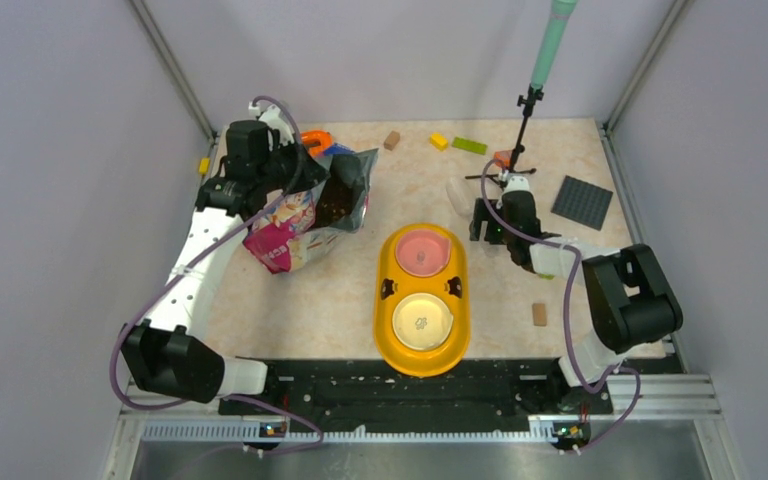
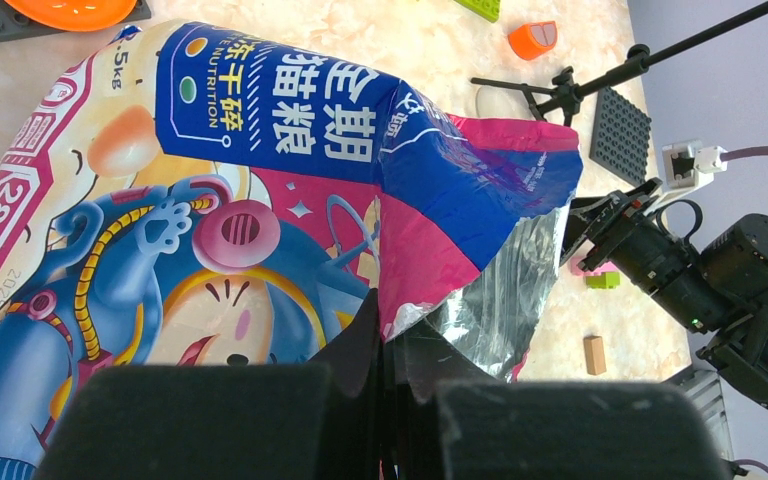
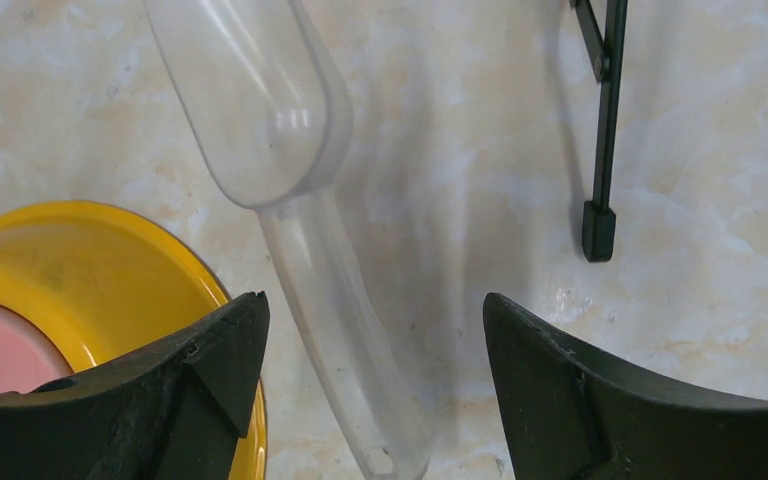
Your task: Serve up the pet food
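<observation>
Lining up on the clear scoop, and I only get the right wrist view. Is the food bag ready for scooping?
Observer: The left gripper is shut on the torn top edge of the bag, holding its mouth open.
Operator: Which way does the mouth face?
Observer: Rightward in the top view, toward the scoop.
Operator: Any food in the bowls?
Observer: None shows in the pink bowl or the cream bowl.
</observation>
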`<act>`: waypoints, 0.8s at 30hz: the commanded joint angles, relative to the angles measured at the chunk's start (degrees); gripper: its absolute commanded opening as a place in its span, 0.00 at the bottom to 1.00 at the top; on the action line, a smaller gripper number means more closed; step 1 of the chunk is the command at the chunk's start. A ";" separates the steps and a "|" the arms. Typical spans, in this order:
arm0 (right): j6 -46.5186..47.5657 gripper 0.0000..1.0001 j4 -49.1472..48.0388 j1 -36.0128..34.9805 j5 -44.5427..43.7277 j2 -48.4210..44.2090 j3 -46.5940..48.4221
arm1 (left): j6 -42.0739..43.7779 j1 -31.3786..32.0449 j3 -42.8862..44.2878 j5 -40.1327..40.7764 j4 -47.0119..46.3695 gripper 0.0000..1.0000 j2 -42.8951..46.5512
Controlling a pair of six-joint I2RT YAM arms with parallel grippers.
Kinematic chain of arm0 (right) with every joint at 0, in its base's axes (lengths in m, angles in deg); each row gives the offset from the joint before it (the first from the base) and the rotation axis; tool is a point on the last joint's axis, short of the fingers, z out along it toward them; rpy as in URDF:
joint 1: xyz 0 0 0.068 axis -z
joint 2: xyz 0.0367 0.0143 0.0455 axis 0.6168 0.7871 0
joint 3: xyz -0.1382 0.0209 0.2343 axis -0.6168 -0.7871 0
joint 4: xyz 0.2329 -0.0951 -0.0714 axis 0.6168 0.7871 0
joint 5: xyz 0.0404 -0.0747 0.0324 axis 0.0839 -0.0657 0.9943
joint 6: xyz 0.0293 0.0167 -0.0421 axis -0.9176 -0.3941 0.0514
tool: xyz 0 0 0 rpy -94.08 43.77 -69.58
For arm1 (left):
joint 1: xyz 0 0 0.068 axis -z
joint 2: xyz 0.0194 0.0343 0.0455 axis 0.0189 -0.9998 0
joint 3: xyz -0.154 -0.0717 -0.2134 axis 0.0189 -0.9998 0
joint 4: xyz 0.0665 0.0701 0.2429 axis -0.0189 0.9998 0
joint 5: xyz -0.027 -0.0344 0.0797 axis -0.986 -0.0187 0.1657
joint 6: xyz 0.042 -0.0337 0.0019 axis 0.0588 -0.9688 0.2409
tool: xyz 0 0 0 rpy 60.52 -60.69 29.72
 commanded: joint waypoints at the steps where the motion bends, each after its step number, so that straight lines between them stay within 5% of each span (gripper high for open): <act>1: -0.78 0.79 -3.40 -0.99 -1.07 1.50 -0.13 | -0.18 0.45 -1.11 -0.19 -3.15 0.00 1.02; 14: 0.56 0.67 1.65 -3.69 -5.56 8.83 6.93 | -0.54 0.46 -1.57 -0.07 -4.11 0.00 1.12; 24: -0.73 0.13 0.08 -3.70 -1.19 7.22 4.66 | 0.44 0.46 -1.48 -0.07 -3.20 0.00 1.19</act>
